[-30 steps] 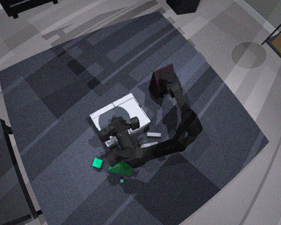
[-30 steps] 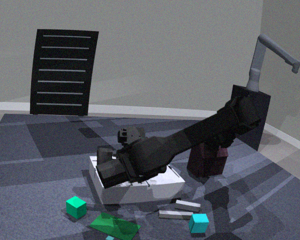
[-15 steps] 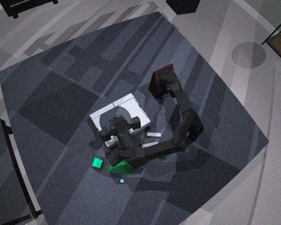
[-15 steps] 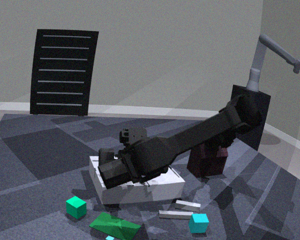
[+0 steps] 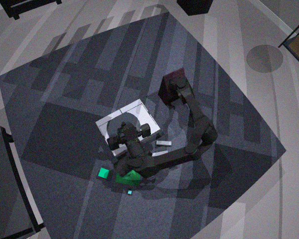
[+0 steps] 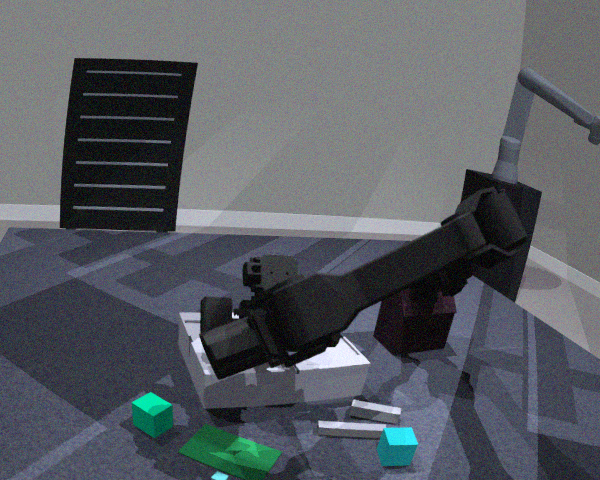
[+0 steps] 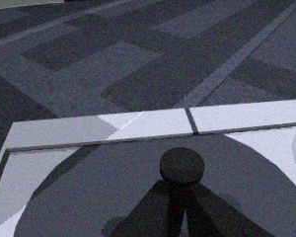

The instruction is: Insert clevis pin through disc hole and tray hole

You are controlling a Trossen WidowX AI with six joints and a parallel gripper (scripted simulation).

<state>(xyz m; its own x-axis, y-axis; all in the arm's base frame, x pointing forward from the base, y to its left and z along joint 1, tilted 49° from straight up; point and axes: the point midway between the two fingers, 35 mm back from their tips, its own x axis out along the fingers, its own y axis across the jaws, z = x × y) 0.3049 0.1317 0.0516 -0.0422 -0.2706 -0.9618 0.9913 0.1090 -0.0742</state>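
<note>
the claw (image 7: 176, 190) is closed on the clevis pin (image 7: 182, 165), pinching it just below its head — the round, dark head sits on top of the fingertips, facing up toward the wrist camera. the pin is over the aluminium disc (image 5: 123, 119) (image 7: 113, 178), a wide dark circle lying inside the rim of the pale tray (image 5: 151, 117) (image 7: 247, 118). whether the pin's lower end is in the disc's hole i cannot tell (the fingers cover that spot completely).

the tray, seen from the outside view too (image 6: 331, 382), stands on the rug (image 5: 144, 216) (image 6: 47, 361), and the arm (image 5: 167, 159) (image 6: 393, 273) reaches across to it from beside a dark red block (image 5: 170, 87) (image 6: 419, 325). one narrow dark line crosses the tray's far rim in the wrist view.

near the tray lie two pale bars, a shorter one (image 5: 163, 143) (image 6: 375, 411) and a longer one (image 5: 160, 153) (image 6: 349, 429) — apart from the tray. a green cube (image 5: 103, 173) (image 6: 152, 414) sits beside a flat green piece (image 5: 129, 179) (image 6: 230, 451), and a cyan cube (image 6: 397, 446) rests by the end of the longer bar.
</note>
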